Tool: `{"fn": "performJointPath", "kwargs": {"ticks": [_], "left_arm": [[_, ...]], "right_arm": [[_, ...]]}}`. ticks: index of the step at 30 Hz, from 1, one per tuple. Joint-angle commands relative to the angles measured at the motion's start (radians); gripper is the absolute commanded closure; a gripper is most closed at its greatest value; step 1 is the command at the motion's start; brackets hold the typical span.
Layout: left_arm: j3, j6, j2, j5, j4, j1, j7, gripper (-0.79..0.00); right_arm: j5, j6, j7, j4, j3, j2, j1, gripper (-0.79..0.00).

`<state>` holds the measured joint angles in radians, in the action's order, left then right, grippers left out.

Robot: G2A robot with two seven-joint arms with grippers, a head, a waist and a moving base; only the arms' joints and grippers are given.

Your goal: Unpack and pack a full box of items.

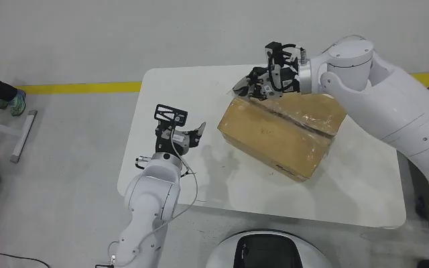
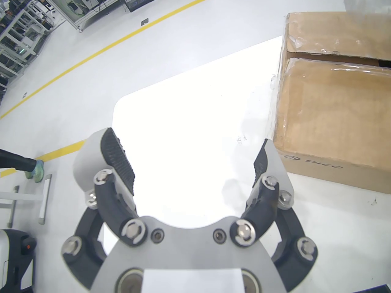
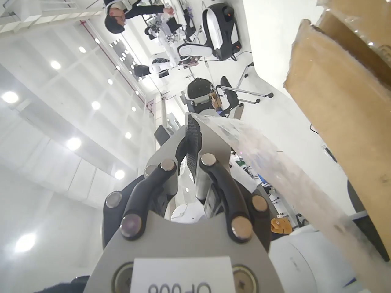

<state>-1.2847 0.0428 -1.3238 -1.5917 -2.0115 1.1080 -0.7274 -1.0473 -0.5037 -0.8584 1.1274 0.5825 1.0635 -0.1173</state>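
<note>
A brown cardboard box [image 1: 281, 134] lies closed and skewed on the white table [image 1: 362, 194], its flap seam covered with clear tape. My right gripper [image 1: 242, 89] hovers at the box's far left corner. In the right wrist view this gripper [image 3: 192, 123] is shut on a strip of clear tape [image 3: 265, 160] that stretches away beside the box [image 3: 336, 92]. My left gripper [image 1: 179, 124] hangs open over bare table to the left of the box. In the left wrist view the left gripper [image 2: 186, 144] holds nothing, and the box [image 2: 333, 108] sits just beyond one fingertip.
Bare table [image 2: 189, 108] spreads left of and in front of the box. A yellow floor line [image 1: 80, 87] runs behind the table. A person's shoe [image 1: 13, 102] and a metal frame [image 1: 23, 137] are on the floor at the far left.
</note>
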Motion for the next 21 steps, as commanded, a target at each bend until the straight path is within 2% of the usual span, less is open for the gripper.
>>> {"fn": "performJointPath", "kwargs": {"ticks": [1,12,13,14,21], "left_arm": [[-0.006,-0.007,0.000,-0.002,-0.001,0.005,-0.005,-0.785],[-0.024,-0.013,0.000,-0.007,-0.003,0.014,-0.011,-0.785],[-0.024,-0.013,0.000,-0.007,-0.003,0.014,-0.011,-0.785],[-0.024,-0.013,0.000,-0.007,-0.003,0.014,-0.011,-0.785],[-0.024,-0.013,0.000,-0.007,-0.003,0.014,-0.011,-0.785]], "right_arm": [[0.004,-0.006,-0.012,-0.038,-0.018,0.019,0.019,0.000],[0.091,0.021,-0.067,-0.207,-0.114,0.123,0.093,0.000],[0.099,0.023,-0.071,-0.221,-0.121,0.131,0.098,-0.108],[0.109,0.025,-0.074,-0.235,-0.127,0.140,0.103,-0.135],[0.145,0.038,-0.099,-0.330,-0.155,0.194,0.127,-0.200]]}}
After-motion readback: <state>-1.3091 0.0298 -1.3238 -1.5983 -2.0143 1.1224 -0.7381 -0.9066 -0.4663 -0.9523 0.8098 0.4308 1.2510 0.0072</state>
